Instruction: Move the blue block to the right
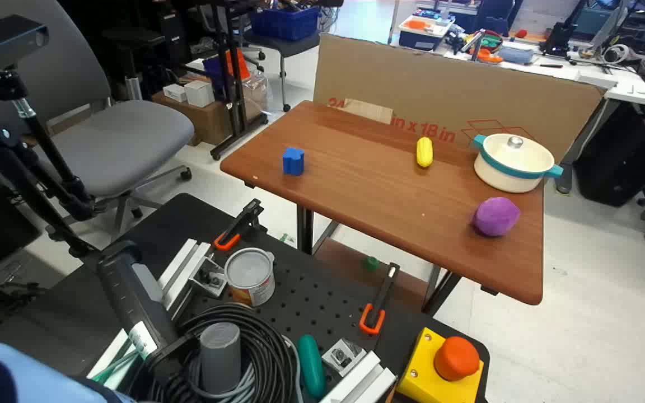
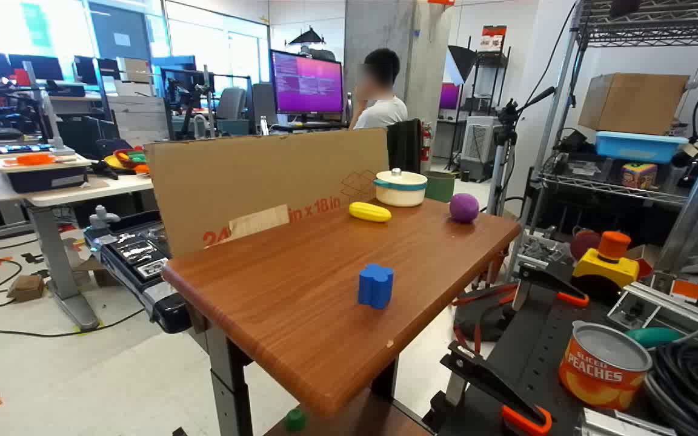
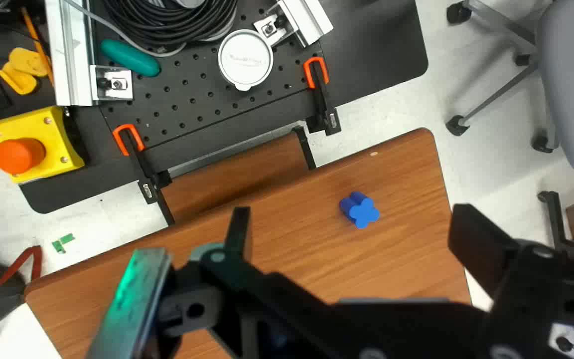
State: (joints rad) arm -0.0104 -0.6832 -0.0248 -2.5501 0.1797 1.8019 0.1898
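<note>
The blue block [image 1: 293, 162] is a small deep-blue piece with a lobed, clover-like top. It stands upright on the brown wooden table [image 1: 356, 168], near one end, in both exterior views [image 2: 375, 286]. In the wrist view the blue block [image 3: 361, 210] shows between and beyond the two fingers. My gripper [image 3: 357, 234] is wide open and empty, above the table and apart from the block. It is high over the table. The gripper is out of view in both exterior views.
On the table are a yellow oblong piece [image 1: 424, 152], a purple ball [image 1: 496, 216] and a cream lidded pot [image 1: 506, 176]. A cardboard panel [image 2: 252, 175] stands along one long edge. A black perforated bench with clamps, a can [image 1: 249, 277] and a red-orange button [image 1: 457, 358] adjoins the table.
</note>
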